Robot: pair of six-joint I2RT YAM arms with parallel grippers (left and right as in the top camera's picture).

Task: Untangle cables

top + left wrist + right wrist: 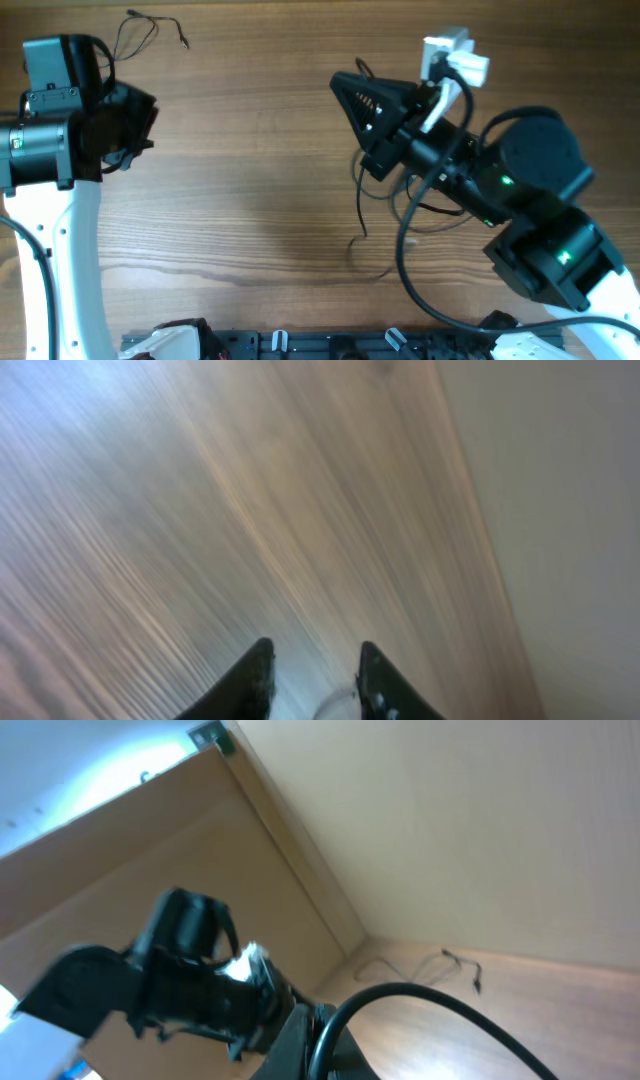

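1. Overhead: the black right gripper (pixel 350 92), lifted nearest the lens, hangs over a thin black cable tangle (pixel 362 205) that trails just below its jaws. I cannot tell whether they are clenched on a strand. A thin black loose cable (pixel 150 30) lies beyond the left gripper (pixel 138 122). A slow lift should let the loops slide apart.
2. Left wrist: black fingertips (pixel 258 675) are parted and released over the blurred brown wooden table (pixel 200 510), with no cable between them.
3. Right wrist: its own jaws are cut off at the bottom edge, and a thick black lead (pixel 420 992) arcs ahead of them.
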